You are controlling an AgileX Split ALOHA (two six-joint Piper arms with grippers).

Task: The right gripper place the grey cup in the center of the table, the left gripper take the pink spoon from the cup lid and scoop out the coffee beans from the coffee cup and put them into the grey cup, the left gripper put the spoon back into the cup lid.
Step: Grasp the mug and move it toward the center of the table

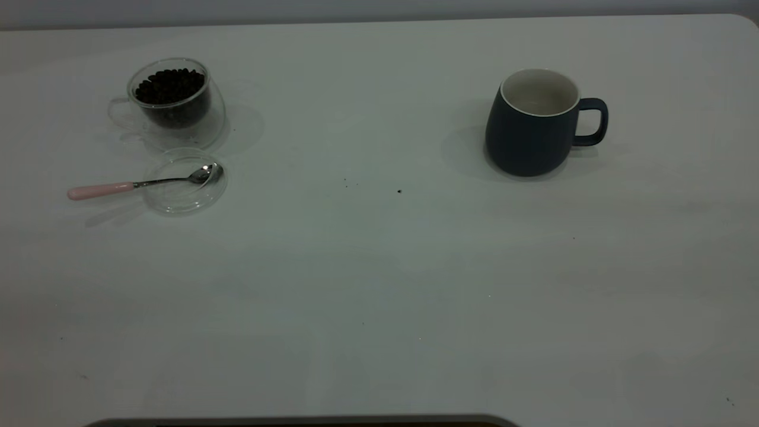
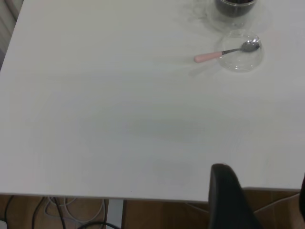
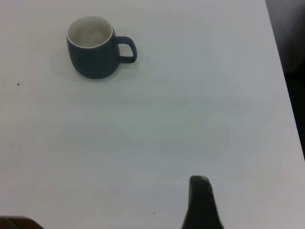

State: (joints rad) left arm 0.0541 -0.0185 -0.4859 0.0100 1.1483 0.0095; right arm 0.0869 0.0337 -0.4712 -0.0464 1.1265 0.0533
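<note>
- The white tabletop (image 1: 379,284) carries all the things; a few dark crumbs lie near its middle.
- The grey cup (image 1: 532,123) is dark grey-blue outside and white inside. It stands upright on the right side of the tabletop, its handle pointing to the right in the exterior view, and nothing shows inside it.
- The coffee cup (image 1: 172,99) is of clear glass with a handle on its left. It stands upright at the far left and is filled with dark coffee beans (image 1: 169,85).
- The cup lid (image 1: 185,181) is a clear glass disc, lying flat just in front of the coffee cup.
- The pink spoon (image 1: 142,182) lies with its metal bowl in the lid; its long axis runs left to right, and the pink handle points left, out over the rim.
- Both dark fingers of the left pincer (image 2: 231,198) show, one only as a sliver, at the near edge, far from the spoon; I cannot tell how far it is open.
- The right pincer (image 3: 202,202) shows one finger, far from the grey cup; its opening I cannot tell.
</note>
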